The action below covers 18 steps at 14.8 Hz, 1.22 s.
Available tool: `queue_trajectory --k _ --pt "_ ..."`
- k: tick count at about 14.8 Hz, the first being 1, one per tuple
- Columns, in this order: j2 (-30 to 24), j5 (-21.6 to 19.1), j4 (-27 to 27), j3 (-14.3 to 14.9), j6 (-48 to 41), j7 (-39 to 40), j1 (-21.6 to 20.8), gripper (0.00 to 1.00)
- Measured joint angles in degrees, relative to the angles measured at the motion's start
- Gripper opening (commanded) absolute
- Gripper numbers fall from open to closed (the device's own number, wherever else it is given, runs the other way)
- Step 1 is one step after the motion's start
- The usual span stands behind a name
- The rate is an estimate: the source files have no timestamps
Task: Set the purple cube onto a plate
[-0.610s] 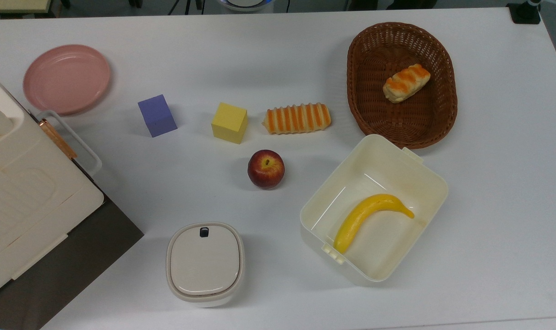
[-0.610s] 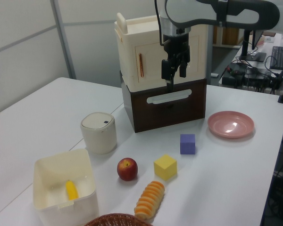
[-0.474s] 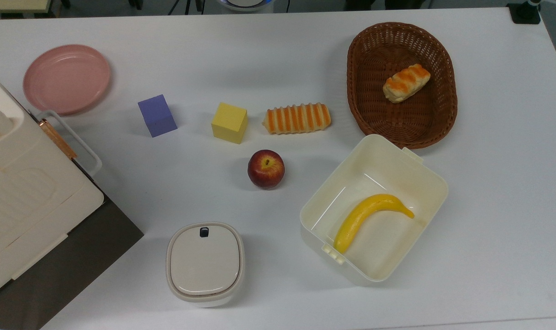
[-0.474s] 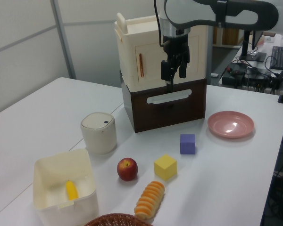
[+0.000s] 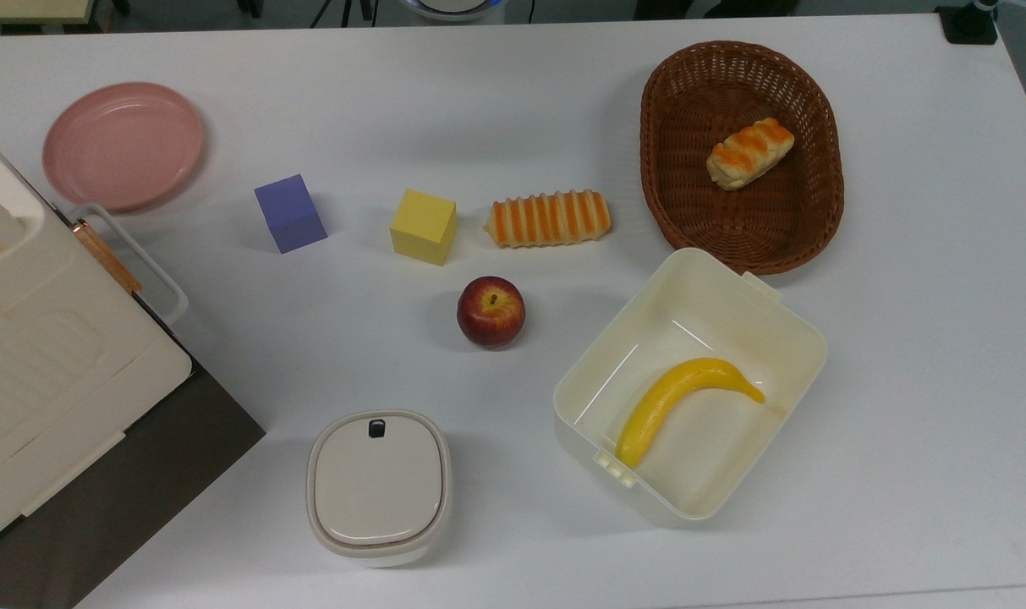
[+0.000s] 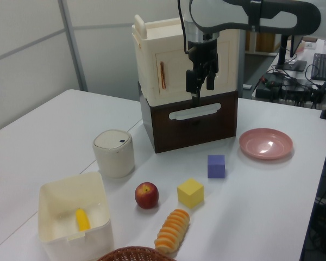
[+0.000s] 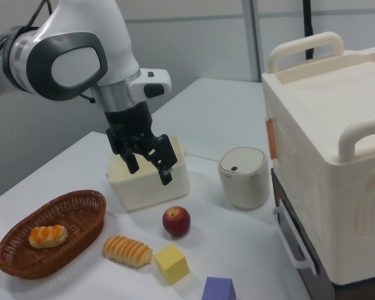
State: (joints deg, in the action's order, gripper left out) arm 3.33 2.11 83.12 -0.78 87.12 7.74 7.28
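The purple cube (image 5: 290, 213) rests on the white table, a short way to the right of the pink plate (image 5: 123, 144) in the top view. The plate holds nothing. In the left view the purple cube (image 6: 216, 166) lies in front of the plate (image 6: 265, 143), and my gripper (image 6: 201, 87) hangs high above the table before the cream cabinet, well away from both. My gripper (image 7: 149, 170) is open with nothing between its fingers. In the right view the purple cube (image 7: 219, 290) shows at the bottom edge.
A yellow cube (image 5: 424, 226), a striped bread roll (image 5: 548, 218) and an apple (image 5: 491, 311) lie mid-table. A wicker basket (image 5: 658, 169) holds a bun. A cream tub (image 5: 804, 338) holds a banana. A lidded canister (image 5: 379, 485) and a tall cream-and-brown cabinet (image 5: 47, 372) stand at the top view's left.
The gripper has not moved in the left view. The objects on the table have not moved.
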Motion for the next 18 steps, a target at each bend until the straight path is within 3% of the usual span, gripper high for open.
queue_trajectory --k 8,18 --pt "-0.2 0.0 3.1 0.7 0.3 0.0 0.9 1.0" --pt "-1.6 0.0 19.7 1.1 18.4 0.8 7.1 1.0"
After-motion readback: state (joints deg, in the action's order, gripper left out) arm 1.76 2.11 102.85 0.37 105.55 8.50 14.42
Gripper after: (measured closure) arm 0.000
